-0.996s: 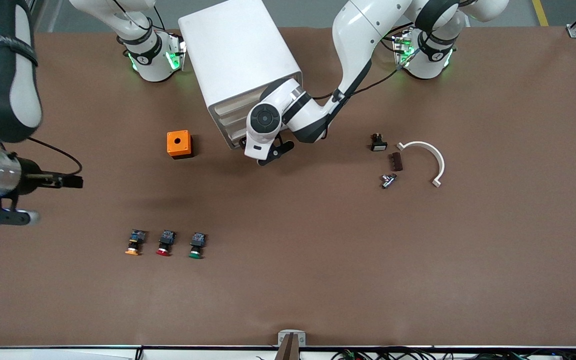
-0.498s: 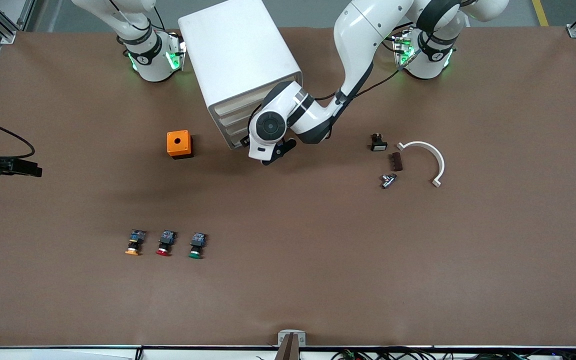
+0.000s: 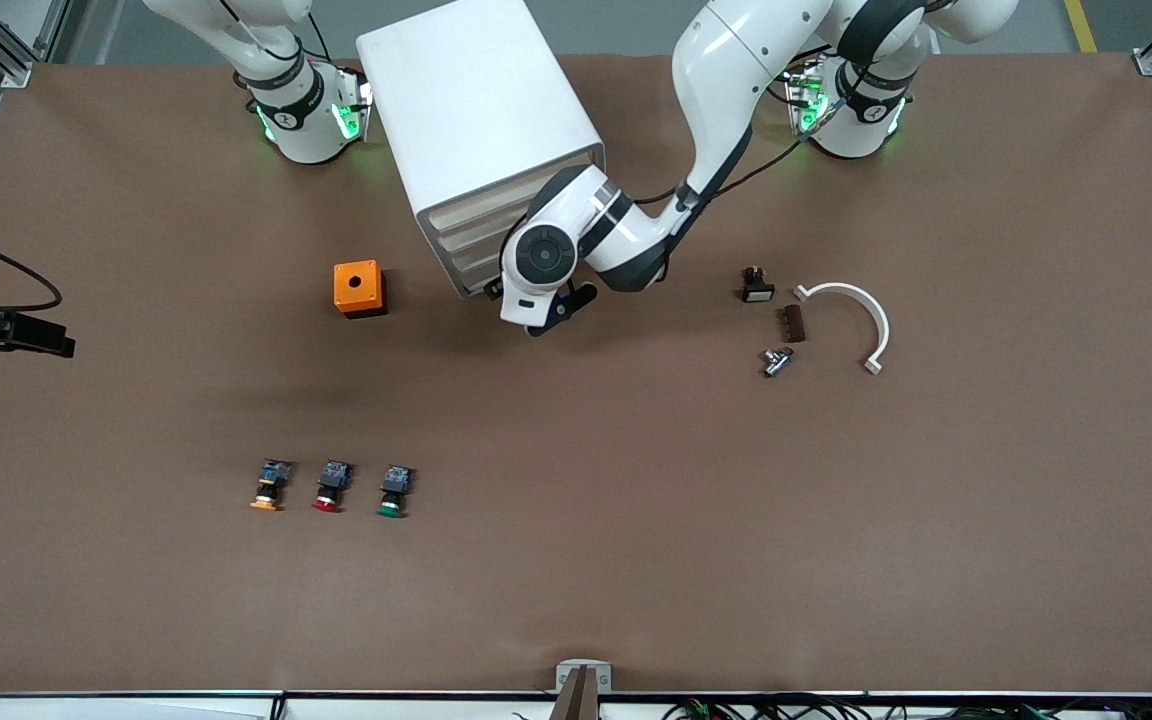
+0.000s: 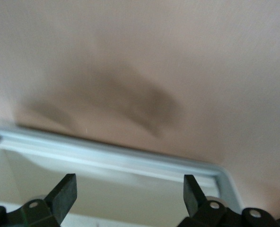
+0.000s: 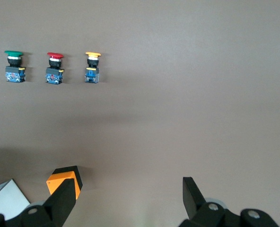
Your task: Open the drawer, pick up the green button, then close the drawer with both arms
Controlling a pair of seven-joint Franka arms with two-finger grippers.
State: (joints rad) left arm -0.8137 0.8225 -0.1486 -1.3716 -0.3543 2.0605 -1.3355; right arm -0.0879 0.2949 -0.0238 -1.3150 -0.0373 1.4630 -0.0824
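left jaws gape at the drawer (image 4: 107, 163); button (image 3: 393, 491) well apart.

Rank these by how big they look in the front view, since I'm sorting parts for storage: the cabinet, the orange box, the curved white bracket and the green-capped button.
1. cabinet
2. curved white bracket
3. orange box
4. green-capped button

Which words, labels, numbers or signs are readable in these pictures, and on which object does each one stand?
No text can be read anywhere.
Right arm's base: a small dark mark on the band, too small to read.
Left arm's base: a similar mark, too small to read.
Three buttons: small print on the bluish rear blocks, too small to read.
Cabinet and orange box: no lettering visible.
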